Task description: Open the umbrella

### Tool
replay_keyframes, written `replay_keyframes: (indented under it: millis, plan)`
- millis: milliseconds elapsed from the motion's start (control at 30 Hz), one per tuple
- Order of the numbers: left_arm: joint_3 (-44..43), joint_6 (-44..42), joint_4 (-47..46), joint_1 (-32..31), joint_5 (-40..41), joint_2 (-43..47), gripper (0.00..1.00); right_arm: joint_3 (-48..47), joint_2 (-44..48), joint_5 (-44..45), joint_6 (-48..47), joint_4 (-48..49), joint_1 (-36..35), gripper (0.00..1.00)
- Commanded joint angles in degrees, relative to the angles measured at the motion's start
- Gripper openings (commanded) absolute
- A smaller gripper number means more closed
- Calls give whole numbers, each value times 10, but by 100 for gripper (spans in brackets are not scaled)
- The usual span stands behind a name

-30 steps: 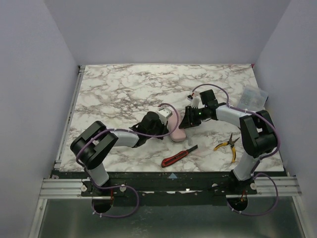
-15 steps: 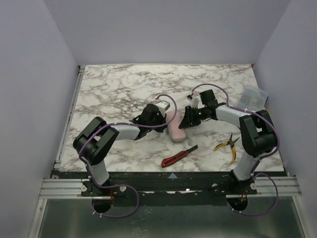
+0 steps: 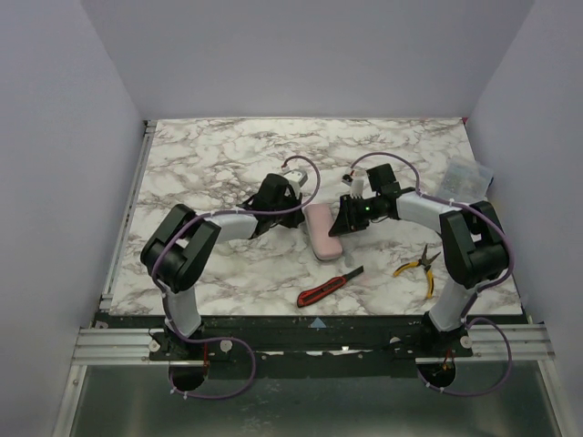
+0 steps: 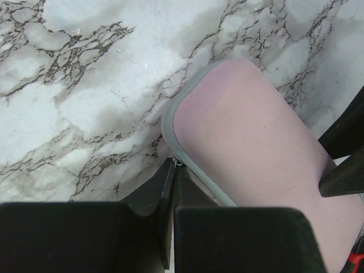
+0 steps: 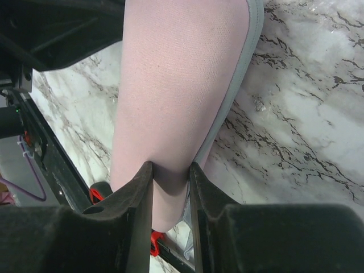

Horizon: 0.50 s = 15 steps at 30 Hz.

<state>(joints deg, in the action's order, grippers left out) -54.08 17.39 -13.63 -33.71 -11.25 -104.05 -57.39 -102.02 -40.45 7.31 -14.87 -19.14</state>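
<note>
Marbled white-and-grey bench point(image 3: 209, 155) boxed in by pale lavender walls point(image 3: 55, 137); the right gripper point(image 5: 170, 170) is clamped on the pink umbrella point(image 5: 176, 74), lying on the bench between both grippers; the left gripper point(image 4: 173, 170), fingers pressed together, touches its grey-trimmed edge; a red knife point(image 3: 329, 287) sits just behind the right gripper, toward the bases.

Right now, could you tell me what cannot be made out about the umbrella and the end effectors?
Left wrist view: whether the shut left end effector pinches anything at the umbrella's edge; its own tips cover the spot.
Right wrist view: the umbrella's near end, hidden behind the right end effector clamped on it.
Top view: both end effectors' tips, too dark and small to separate.
</note>
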Motion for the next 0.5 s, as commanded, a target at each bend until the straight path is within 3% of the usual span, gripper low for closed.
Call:
replay_keyframes:
  millis: [0,367,467]
  plan:
    - [-58,14,4,29,-18,-17,0,23,-45,78,-68,-76,-8,16]
    - [-104,20,28,68,-50,-47,0,-7,-65,89,-94,-103,-8,17]
    - [-92,16,30,69,-57,-40,0,-44,-79,111,-96,-114,-7,26]
